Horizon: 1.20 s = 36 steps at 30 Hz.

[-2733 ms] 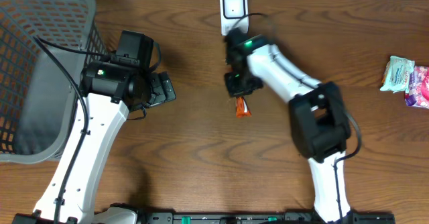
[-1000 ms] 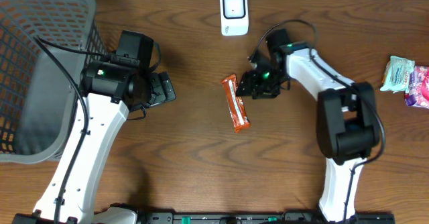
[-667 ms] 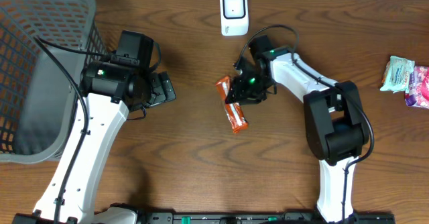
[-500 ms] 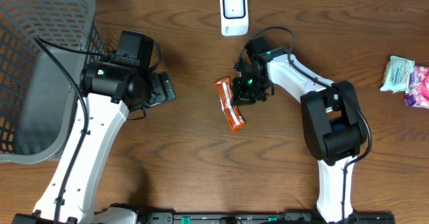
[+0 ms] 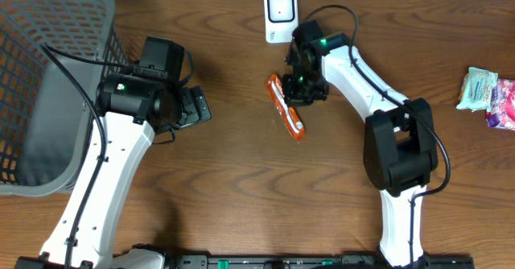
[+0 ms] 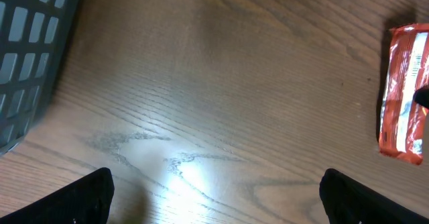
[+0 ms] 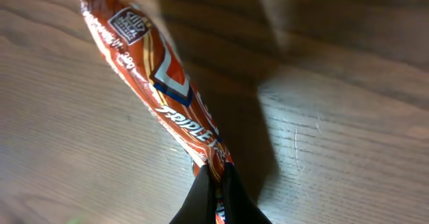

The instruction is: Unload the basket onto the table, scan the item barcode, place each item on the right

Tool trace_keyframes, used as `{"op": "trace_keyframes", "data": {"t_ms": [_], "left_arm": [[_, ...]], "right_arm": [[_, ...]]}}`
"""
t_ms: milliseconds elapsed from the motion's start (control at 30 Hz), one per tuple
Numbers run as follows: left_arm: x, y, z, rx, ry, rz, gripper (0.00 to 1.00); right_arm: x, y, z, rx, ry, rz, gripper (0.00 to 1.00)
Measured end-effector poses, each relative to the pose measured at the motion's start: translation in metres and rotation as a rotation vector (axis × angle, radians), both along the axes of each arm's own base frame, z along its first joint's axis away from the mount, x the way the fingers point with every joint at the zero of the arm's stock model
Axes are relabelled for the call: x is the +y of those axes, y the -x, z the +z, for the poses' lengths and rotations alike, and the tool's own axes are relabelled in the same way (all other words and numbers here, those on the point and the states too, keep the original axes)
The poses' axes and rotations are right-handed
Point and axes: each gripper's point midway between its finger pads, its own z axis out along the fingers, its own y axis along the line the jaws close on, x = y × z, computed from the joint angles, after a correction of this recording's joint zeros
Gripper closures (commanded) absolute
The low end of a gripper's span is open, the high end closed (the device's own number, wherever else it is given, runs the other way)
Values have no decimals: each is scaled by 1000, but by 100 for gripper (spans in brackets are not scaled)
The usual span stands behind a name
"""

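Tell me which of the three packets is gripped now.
The orange snack bar, pinched by the right gripper; the green packet and pink packet lie untouched at the right edge.

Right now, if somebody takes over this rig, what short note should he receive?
Left gripper: open, empty, above the table near the basket.
Right gripper: shut on the middle of the orange snack bar, close in front of the scanner.
Done: bar gripped.
Left: turn its barcode to the scanner; no scan is visible yet.
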Motion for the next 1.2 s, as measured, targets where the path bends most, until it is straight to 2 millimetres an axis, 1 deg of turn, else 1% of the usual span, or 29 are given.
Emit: {"op": "trace_keyframes", "data": {"t_ms": [167,233,300,467,567,700,800,900,1000,1067,1167,1200], "left_arm": [[0,0,0,0,0,0,2],[0,0,0,0,0,0,2],[0,0,0,0,0,0,2],[0,0,0,0,0,0,2],[0,0,0,0,0,0,2],[0,0,0,0,0,0,2],[0,0,0,0,0,0,2],[0,0,0,0,0,0,2],[0,0,0,0,0,0,2],[0,0,0,0,0,0,2],[0,0,0,0,0,0,2],[0,0,0,0,0,0,2]], "right_arm": [[1,9,-2,17,37,24,99],[-4,12,-3,21,78,25,99],[-12,14,-5,20,127,21,99],[-40,12,-8,1,288,-9,99],[-55,10,-8,-22,380,-22,99],[-69,10,-5,-47,490,-19,99],[-79,10,4,-60,569,-10,99],[-92,3,25,-118,690,-31,99],[-99,-4,39,-190,797,-44,99],[-96,-5,47,-242,863,-39,99],[-86,-7,55,-322,922,-32,99],[-82,-8,57,-344,930,-30,89]]}}
